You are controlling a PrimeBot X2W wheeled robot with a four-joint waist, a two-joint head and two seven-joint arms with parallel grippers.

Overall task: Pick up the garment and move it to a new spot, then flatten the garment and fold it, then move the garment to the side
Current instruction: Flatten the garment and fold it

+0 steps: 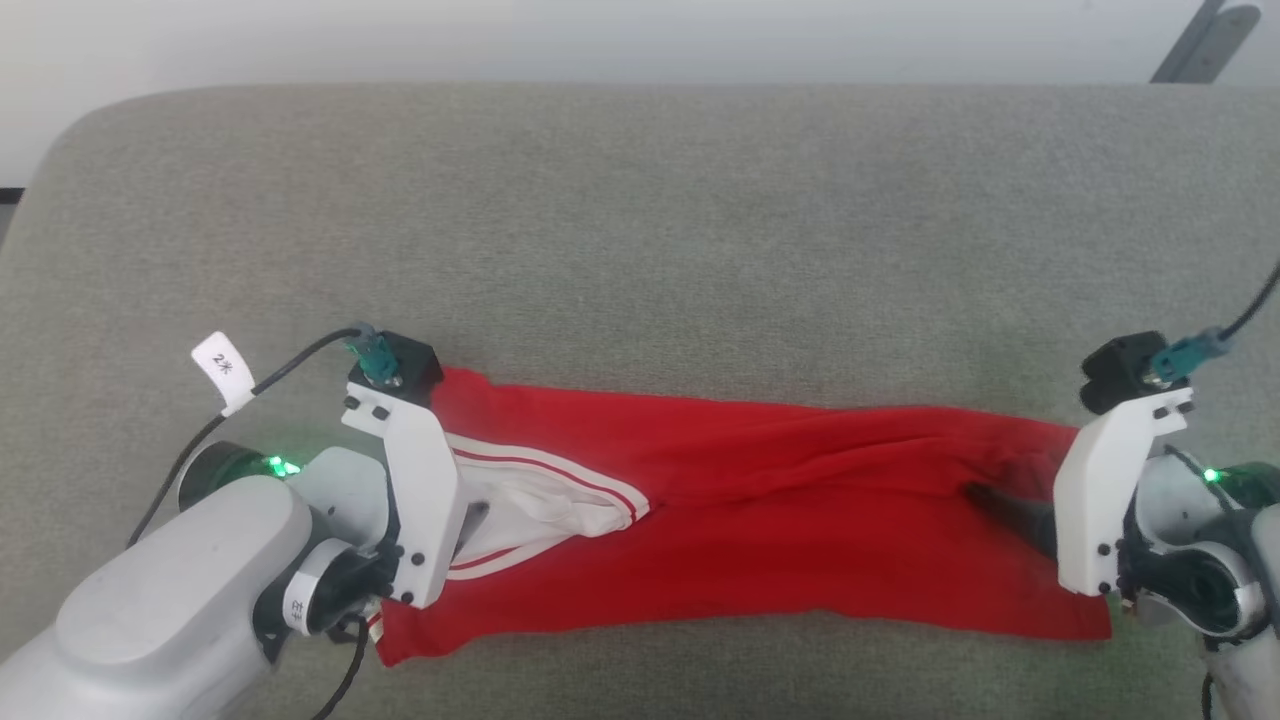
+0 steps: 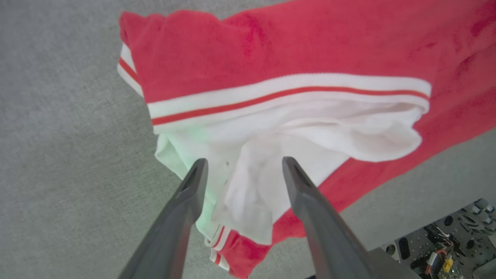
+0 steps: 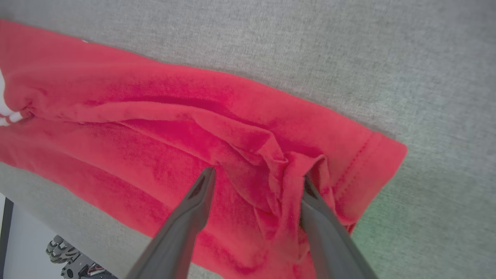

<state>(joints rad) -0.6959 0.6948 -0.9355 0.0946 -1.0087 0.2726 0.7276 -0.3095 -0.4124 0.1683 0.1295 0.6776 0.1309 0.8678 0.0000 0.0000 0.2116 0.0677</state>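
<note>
Looking down from the head cam first: the garment (image 1: 760, 500) lies stretched out as a long red band on the grey cushion (image 1: 640, 220), running from my left pincer (image 1: 472, 518) across to my right pincer (image 1: 990, 495). The white wrist mounts hide most of the fingers from up here, so I can't judge the jaws from this angle. The white inside of the neck opening sits just beside the left pincer.

Left wrist cam: the left pincer (image 2: 242, 164) is spread wide and holding nothing. The crumpled white cloth of the neck opening lies right under and between the fingers (image 2: 193, 182). The striped trim (image 2: 286, 95) runs just beyond the tips, with the red body past that.

Right wrist cam: the right pincer (image 3: 257, 174) is wide too, nothing clamped. A bunched ridge of red cloth (image 3: 279, 162) sits between the tips and brushes the finger on that view's right. The hem (image 3: 372, 162) lies just beyond on that side, with bare cushion past it.
</note>
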